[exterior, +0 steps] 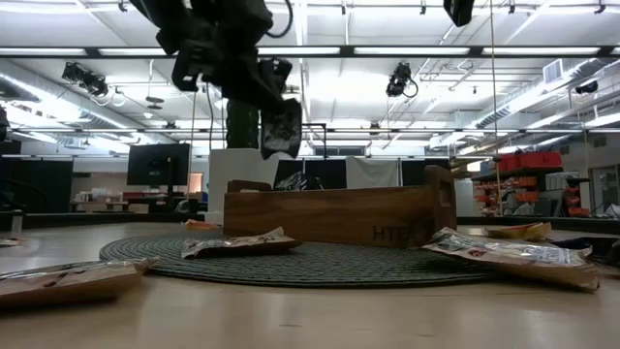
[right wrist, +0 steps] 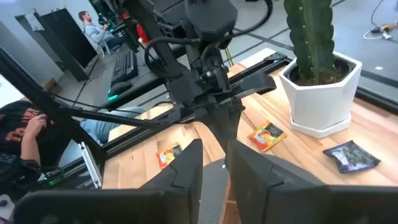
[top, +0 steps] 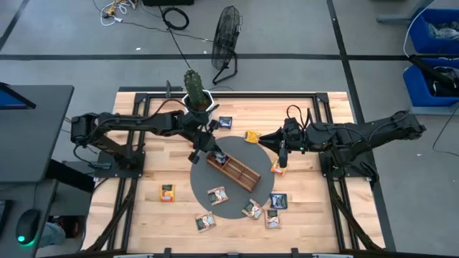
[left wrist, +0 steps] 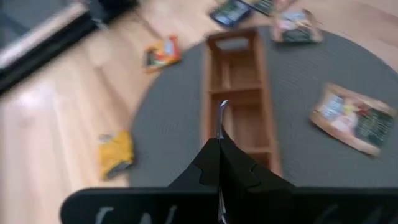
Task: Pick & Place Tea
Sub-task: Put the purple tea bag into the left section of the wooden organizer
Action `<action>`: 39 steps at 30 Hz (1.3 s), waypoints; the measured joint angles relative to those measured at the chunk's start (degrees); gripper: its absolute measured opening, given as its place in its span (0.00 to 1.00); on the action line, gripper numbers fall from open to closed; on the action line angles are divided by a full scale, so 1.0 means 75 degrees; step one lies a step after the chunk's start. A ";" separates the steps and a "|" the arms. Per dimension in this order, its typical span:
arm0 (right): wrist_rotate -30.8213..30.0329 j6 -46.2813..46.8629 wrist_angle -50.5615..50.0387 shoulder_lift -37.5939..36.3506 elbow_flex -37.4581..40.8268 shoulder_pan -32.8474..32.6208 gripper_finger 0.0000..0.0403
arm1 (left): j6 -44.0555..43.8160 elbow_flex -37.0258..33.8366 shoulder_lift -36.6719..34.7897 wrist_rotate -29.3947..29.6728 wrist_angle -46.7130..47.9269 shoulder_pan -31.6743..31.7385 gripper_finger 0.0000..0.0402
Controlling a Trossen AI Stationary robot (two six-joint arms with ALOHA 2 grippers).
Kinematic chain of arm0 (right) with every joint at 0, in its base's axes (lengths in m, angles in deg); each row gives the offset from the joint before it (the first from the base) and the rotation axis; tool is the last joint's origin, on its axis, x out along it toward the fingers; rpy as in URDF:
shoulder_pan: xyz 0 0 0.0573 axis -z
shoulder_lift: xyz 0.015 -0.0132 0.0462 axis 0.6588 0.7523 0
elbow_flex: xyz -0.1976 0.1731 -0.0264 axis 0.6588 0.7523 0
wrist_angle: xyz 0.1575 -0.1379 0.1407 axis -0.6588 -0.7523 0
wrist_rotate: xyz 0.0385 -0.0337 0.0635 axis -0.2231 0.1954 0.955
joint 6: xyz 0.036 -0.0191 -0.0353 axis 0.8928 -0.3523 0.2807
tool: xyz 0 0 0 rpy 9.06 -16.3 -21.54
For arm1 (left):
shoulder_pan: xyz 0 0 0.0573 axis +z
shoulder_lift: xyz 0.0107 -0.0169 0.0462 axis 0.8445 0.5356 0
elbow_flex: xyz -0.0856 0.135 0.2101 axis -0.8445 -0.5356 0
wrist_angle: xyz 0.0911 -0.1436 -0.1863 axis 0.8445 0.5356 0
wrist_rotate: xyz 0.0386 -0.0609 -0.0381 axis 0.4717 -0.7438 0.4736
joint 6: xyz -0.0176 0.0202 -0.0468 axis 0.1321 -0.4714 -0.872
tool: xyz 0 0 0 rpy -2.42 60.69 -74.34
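Holding one tea packet (exterior: 282,128) in my left end effector (exterior: 276,102), which is clamped on the packet's top edge. The packet hangs free just above the upper-left end of the tray (top: 240,170). The left wrist view shows it edge-on over the tray's compartments, not yet inside one.

The right end effector (top: 283,156) sits right of centre, over the mat (top: 204,179) edge and well above an orange packet (top: 277,168). In the right wrist view its fingers are a little apart and I see nothing between them.

The other packets are loose. One dark (top: 225,122) and one orange (top: 252,135) lie at upper centre, an orange one (top: 167,192) is alone at lower left on the table (top: 150,208), and several cluster at lower centre, e.g. (top: 217,195), (top: 252,209), (top: 206,222).

Handling, my judgement: each packet is light, thin and floppy. The foil looks slick and the packet can swing or twist when pinched by one edge. Flat ones sit flush on the mat and are hard to get under, so I'd take a raised crimped edge or corner, not the middle. They seem hardly fragile, but a hard squeeze would crumple one.

For the held packet, I'd line its plane up with a compartment before letting go, or it could catch on a divider.
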 joint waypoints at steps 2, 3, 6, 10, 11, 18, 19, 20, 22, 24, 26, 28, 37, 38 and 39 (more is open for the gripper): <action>0.0002 0.0062 0.0010 0.0049 0.0000 0.0000 0.21 | 0.0170 -0.0002 0.0157 -0.0182 0.0003 0.0015 0.00; 0.0001 0.0112 -0.0026 0.0063 0.0001 0.0000 0.21 | 0.0306 -0.0002 0.0253 -0.0210 0.0005 0.0015 0.00; -0.0056 0.0201 0.0010 0.0147 0.0000 0.0000 0.21 | 0.0598 -0.0002 0.0523 -0.0213 -0.0020 0.0015 0.00; -0.0061 0.0264 0.0090 0.0248 0.0000 0.0000 0.21 | 0.0912 -0.0002 0.0770 -0.0150 -0.0033 0.0045 0.00; -0.0058 0.0282 0.0091 0.0268 0.0000 0.0000 0.21 | 0.0934 -0.0002 0.0811 -0.0133 -0.0003 0.0061 0.00; -0.0061 0.0338 0.0095 0.0320 0.0000 -0.0003 0.21 | 0.0991 -0.0002 0.0893 -0.0216 0.0021 0.0159 0.00; -0.0061 0.0338 0.0091 0.0320 0.0000 -0.0003 0.21 | 0.0991 -0.0002 0.0893 -0.0244 0.0032 0.0173 0.00; -0.0061 0.0338 0.0096 0.0320 0.0000 -0.0001 0.21 | 0.0991 -0.0002 0.0893 -0.0265 0.0064 0.0176 0.00; -0.0061 0.0323 0.0092 0.0320 0.0000 -0.0002 0.21 | 0.0988 -0.0002 0.0893 -0.0321 0.0184 0.0176 0.00; -0.0061 0.0311 0.0091 0.0320 0.0000 -0.0003 0.21 | 0.0984 0.0003 0.0991 -0.0349 0.0172 0.0167 0.00; -0.0061 0.0250 0.0091 0.0320 0.0000 -0.0003 0.21 | 0.0961 -0.0008 0.1065 -0.0331 0.0317 0.0163 0.00; -0.0061 0.0204 0.0093 0.0320 0.0000 -0.0003 0.21 | 0.0959 0.0009 0.1189 -0.0320 0.0124 0.0124 0.00; -0.0055 0.0198 0.0050 0.0317 0.0000 -0.0001 0.21 | 0.0856 0.0001 0.1358 0.0162 -0.0026 0.0077 0.01; -0.0055 0.0198 0.0059 0.0317 0.0000 -0.0002 0.21 | 0.0739 -0.0005 0.1366 0.0167 0.0015 0.0077 0.01; -0.0055 0.0195 0.0058 0.0317 0.0000 -0.0002 0.21 | 0.0683 -0.0005 0.1368 0.0164 0.0012 0.0077 0.01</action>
